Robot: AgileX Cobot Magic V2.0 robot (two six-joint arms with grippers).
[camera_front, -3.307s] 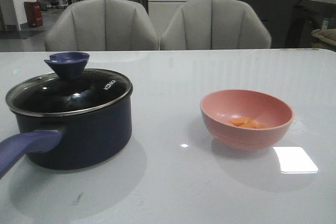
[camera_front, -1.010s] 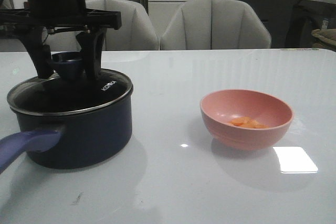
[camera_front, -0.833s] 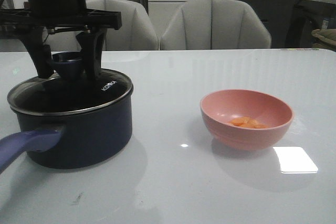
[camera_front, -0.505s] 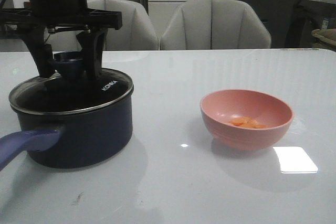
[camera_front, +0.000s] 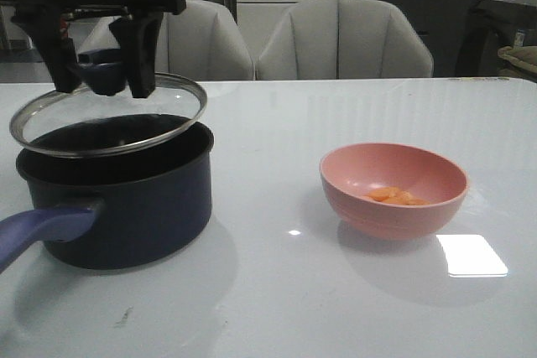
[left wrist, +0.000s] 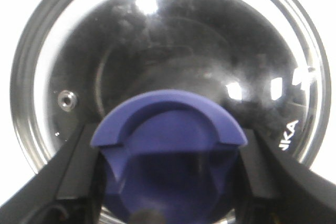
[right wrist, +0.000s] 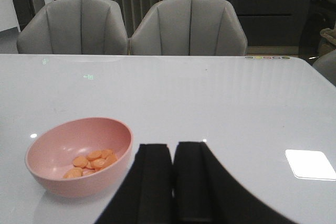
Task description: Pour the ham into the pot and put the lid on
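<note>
The dark navy pot (camera_front: 126, 199) stands at the left of the table, its purplish-blue handle (camera_front: 42, 232) pointing toward the front left. My left gripper (camera_front: 102, 73) is shut on the blue knob (left wrist: 168, 150) of the glass lid (camera_front: 109, 115) and holds the lid tilted a little above the pot's rim. The lid (left wrist: 168, 56) fills the left wrist view. The ham (camera_front: 396, 196), several orange pieces, lies in the pink bowl (camera_front: 393, 190) at the right, also shown in the right wrist view (right wrist: 92, 162). My right gripper (right wrist: 173, 148) is shut and empty, to the right of the bowl (right wrist: 79, 153).
Two grey chairs (camera_front: 252, 39) stand behind the table's far edge. A bright light reflection (camera_front: 471, 255) lies on the white table (camera_front: 294, 291) to the right of the bowl.
My left gripper came down onto the lid's knob, shut on it and has lifted the lid off the pot. The bowl and ham have not moved.
</note>
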